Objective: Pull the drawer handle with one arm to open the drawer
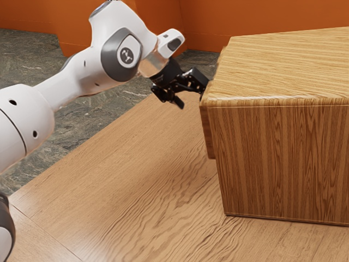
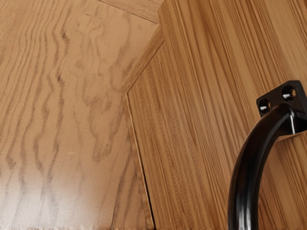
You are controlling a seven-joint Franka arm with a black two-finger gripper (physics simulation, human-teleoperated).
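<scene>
— Closest up: black handle (image 2: 247, 167), curved, just under the hand, fixed to the wood by a plate (image 2: 281, 98) with two screw holes.
— Fixed to what, exactly?
— Drawer (image 1: 208, 128), set in the cabinet (image 1: 283, 131) face turned toward the exterior view's left. Standing slightly proud of the side panel; pulled out or not, hard to say.
— And the gripper (image 1: 191, 90)?
— High up against that face, near the top edge. Carried by the arm (image 1: 82, 76), reaching in from the exterior view's upper left.
— Clamped on the handle, or spread?
— Cannot tell; dark and bunched against the wood.
— Underneath?
— Wooden table (image 1: 125, 191), bearing the cabinet. Beyond it, grey stone floor (image 1: 32, 49) and orange wall (image 1: 218, 16).
</scene>
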